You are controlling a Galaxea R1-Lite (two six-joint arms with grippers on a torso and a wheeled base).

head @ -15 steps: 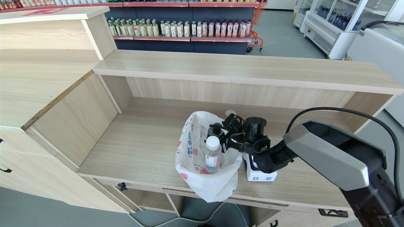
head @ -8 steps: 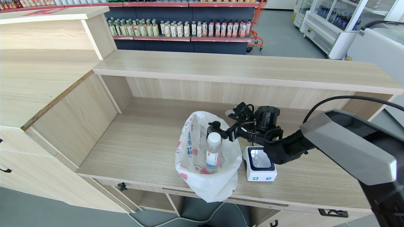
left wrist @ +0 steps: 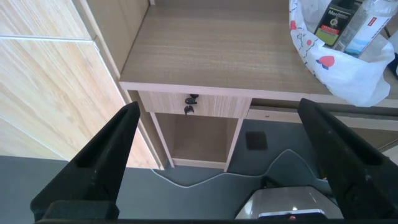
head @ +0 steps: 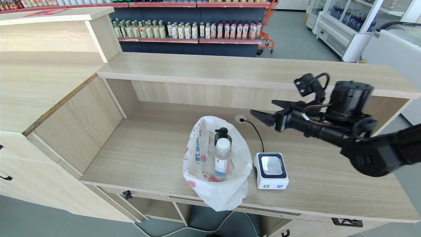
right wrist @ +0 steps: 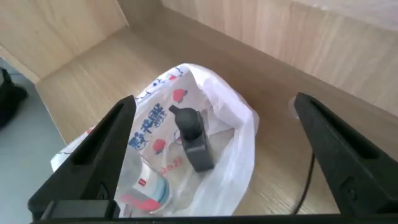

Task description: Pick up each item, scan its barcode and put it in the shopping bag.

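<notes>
Head view, centre: counter (head: 148,154). Shopping bag (head: 217,194) at lower centre, slack, overhanging the front edge. Right gripper (head: 263,107) at upper right, jaws spread, empty. Left gripper (left wrist: 217,106) likewise spread, empty. Scanner (head: 270,171) just beside the bag. Clear bottle (head: 222,161) and pump bottle (head: 223,133) bagged. Bag upright, holding both.

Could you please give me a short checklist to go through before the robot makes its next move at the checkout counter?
1. Right gripper open, empty and above the counter, clear of the shopping bag: ok.
2. Left gripper open and empty, low in front of the counter: ok.
3. Shopping bag upright with its mouth open: ok.
4. Clear bottle and black pump bottle standing inside the bag: ok.
5. Scanner beside the bag, window uncovered: ok.
6. Both bottles' barcodes scanned: cannot tell.
</notes>
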